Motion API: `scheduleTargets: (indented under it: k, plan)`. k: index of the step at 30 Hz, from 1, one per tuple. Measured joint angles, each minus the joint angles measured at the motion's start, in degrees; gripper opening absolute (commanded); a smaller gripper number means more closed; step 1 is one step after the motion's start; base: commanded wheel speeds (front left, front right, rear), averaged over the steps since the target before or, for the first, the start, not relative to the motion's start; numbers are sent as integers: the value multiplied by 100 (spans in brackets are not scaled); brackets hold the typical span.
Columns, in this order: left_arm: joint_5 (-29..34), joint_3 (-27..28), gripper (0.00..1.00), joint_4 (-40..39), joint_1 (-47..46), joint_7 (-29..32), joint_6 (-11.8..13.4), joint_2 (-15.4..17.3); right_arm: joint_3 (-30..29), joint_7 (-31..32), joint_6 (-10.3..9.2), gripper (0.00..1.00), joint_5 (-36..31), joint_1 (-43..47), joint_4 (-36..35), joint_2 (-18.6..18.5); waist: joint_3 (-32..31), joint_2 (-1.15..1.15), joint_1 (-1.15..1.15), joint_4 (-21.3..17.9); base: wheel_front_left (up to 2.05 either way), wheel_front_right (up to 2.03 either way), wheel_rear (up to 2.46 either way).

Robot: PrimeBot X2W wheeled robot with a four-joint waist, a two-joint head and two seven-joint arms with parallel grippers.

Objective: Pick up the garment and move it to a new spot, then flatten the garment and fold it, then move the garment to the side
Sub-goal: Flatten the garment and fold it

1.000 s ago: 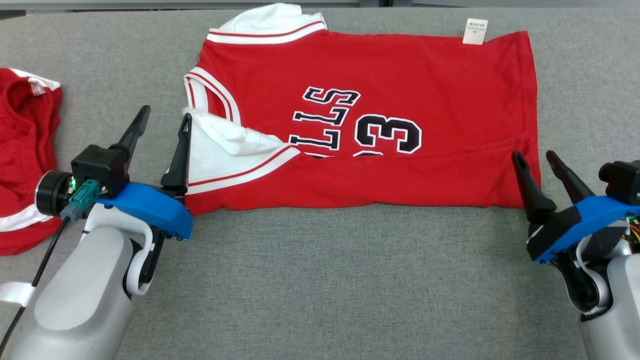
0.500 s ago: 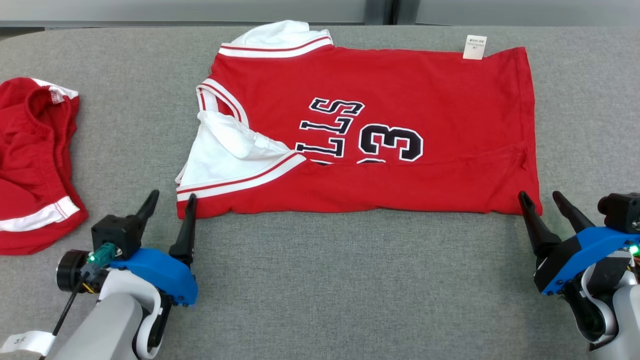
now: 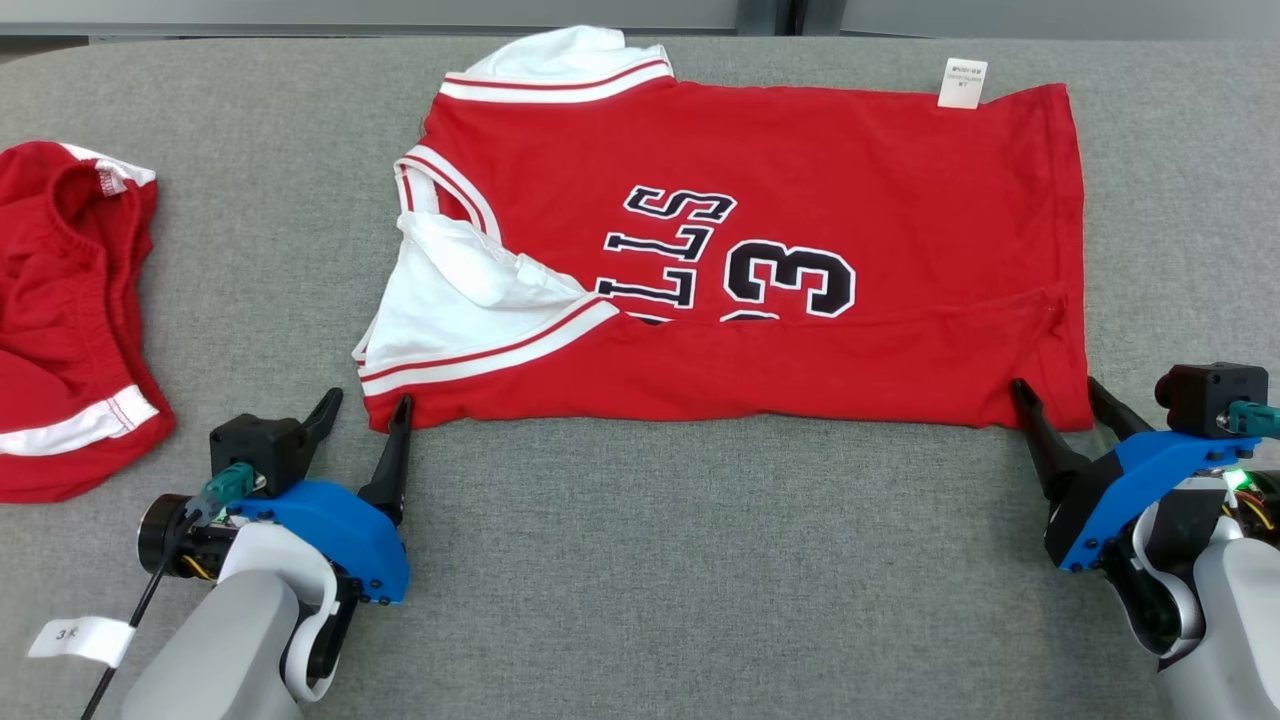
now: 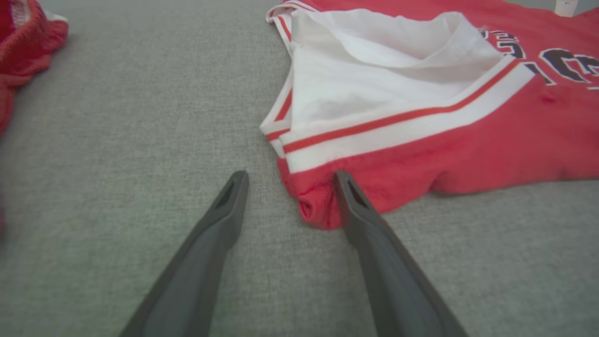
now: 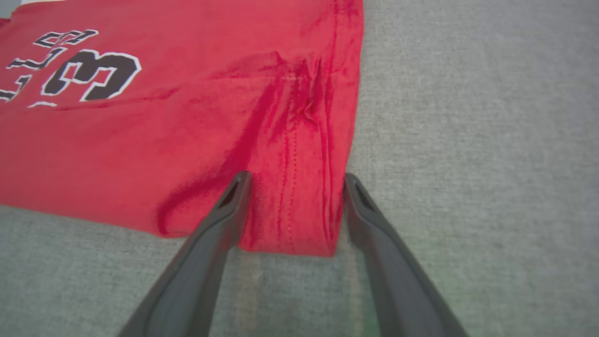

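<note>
Our jersey (image 3: 850,150) runs sideways — neckline left, hem right. Left gripper (image 3: 366,400) and right gripper (image 3: 1057,385) gape at its near corners.

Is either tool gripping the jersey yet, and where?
Nothing is held. The left tool and right tool stand open, each at a near corner of the red jersey.

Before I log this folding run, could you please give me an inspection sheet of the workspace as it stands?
Surface: grey fabric tabletop, flat, no stains seen.
Job's things: red jersey laid out, near edge folded over, white lining showing at its left end; white tag at far edge.
Clutter: red shorts bunched at the left.
Grippers: left gripper open at the jersey's near left corner; right gripper open, astride its near right corner.
Cables: black cable with a paper label beside the left forearm.
Surroundings: pale panels beyond the far edge.
</note>
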Motion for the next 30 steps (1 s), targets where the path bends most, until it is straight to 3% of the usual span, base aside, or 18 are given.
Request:
scheduleTargets:
  k: [2,3,4,5,6,7,18,30]
  plan:
    - [-40,-40,100,101,-56,97,-62,-20,41,-1,0,100,-1,-42,89,1,-6,0,0,4,0,0,0]
    - [-46,-62,100,153,-81,159,-92,-30,62,0,-1,64,0,-62,124,1,-12,0,0,6,0,0,0]
    - [-55,-77,99,187,-107,193,-116,-40,85,-1,-2,43,3,-85,156,-1,-20,0,0,11,0,0,0]
    - [-62,-85,45,215,-130,193,-141,-46,129,-11,-2,0,9,-102,168,-12,-26,0,0,16,0,0,0]
    - [-68,-89,15,246,-146,193,-144,-53,159,-59,-2,0,25,-119,178,-11,-34,0,0,20,0,0,0]
    - [-81,-94,0,278,-159,193,-158,-65,185,-85,-2,0,49,-131,191,-2,-48,0,0,21,0,0,0]
    - [-54,-111,0,197,-98,-10,-76,-51,332,-480,0,0,188,-41,236,8,-460,0,0,27,0,0,0]
    - [-182,-66,0,-906,1078,-25,456,293,238,-413,0,0,446,1095,-624,37,-1089,0,0,50,0,0,0]
